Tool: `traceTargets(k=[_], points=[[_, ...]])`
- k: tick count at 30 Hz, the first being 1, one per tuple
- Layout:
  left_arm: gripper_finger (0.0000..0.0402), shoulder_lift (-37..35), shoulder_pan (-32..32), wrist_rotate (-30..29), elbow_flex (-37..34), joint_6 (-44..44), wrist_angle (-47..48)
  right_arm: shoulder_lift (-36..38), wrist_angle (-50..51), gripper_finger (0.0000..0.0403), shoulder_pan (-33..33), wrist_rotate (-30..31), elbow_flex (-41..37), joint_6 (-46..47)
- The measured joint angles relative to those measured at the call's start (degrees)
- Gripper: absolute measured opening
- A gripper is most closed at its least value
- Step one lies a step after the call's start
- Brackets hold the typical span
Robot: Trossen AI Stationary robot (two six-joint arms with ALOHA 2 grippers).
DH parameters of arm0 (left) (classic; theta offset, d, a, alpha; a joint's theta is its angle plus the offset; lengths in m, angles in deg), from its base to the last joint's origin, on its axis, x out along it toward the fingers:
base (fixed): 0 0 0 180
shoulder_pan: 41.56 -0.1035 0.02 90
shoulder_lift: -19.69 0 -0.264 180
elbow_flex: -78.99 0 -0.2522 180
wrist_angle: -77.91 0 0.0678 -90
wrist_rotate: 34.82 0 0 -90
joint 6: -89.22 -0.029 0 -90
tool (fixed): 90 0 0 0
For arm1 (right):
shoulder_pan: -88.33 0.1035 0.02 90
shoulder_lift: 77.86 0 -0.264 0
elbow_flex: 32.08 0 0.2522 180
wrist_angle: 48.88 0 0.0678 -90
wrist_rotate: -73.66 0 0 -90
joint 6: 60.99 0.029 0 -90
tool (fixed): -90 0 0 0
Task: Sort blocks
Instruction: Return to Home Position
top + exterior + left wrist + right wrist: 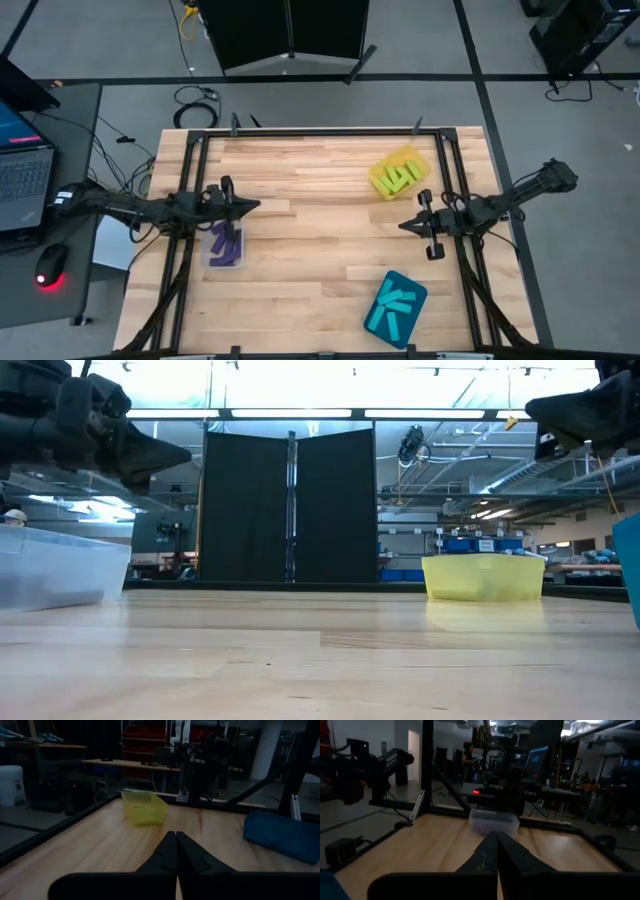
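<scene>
The blocks lie sorted in three trays. Yellow-green bars [401, 178] lie in the yellow tray [377, 180] at the far right. Cyan-blue bars [392, 310] lie in the teal tray [412, 289] at the near right. Purple bars [226, 243] lie in the clear tray [209, 258] at the left. My left gripper [256, 206] is shut and empty, held above the table just beyond the clear tray. My right gripper [402, 225] is shut and empty, held above the table between the yellow and teal trays.
The bare wooden table top [320, 240] lies between the two grippers. A black frame [320, 130] runs along the table's far edge and sides. A laptop [22, 165] and a mouse [50, 268] sit off the table to the left.
</scene>
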Motion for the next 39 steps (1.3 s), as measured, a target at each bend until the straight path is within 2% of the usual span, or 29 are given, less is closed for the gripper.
traceTargets(k=[5, 16, 24, 28, 32, 39], points=[[0.0001, -3.22, 0.0, 2.08, 0.0, -1.27, 2.62, 5.04, 6.27, 0.0008, 0.0, -1.13, 0.0, 1.74], [0.0002, -14.04, -0.02, 2.08, -0.03, -4.26, 13.05, 19.25, 20.81, 0.0008, -0.02, -2.96, 0.07, 6.01], [0.0002, -25.69, -0.02, 1.98, -0.03, -4.13, 24.36, 18.86, 21.03, 0.0008, -0.8, -2.9, 0.11, 5.77], [0.0002, -25.58, -0.09, 2.54, 0.08, -4.36, 25.07, 17.75, 21.0, 0.0012, -1.01, -2.93, 0.11, 5.15], [0.0003, -25.56, -0.09, 2.1, 0.13, -4.26, 25.22, 16.45, 21.01, 0.0025, -1.01, -2.91, 0.11, -1.31], [0.0017, -25.1, -0.09, 1.75, 0.12, -5.94, 24.41, 16.15, 20.87, 0.003, -1.01, -2.87, 0.08, -1.57]])
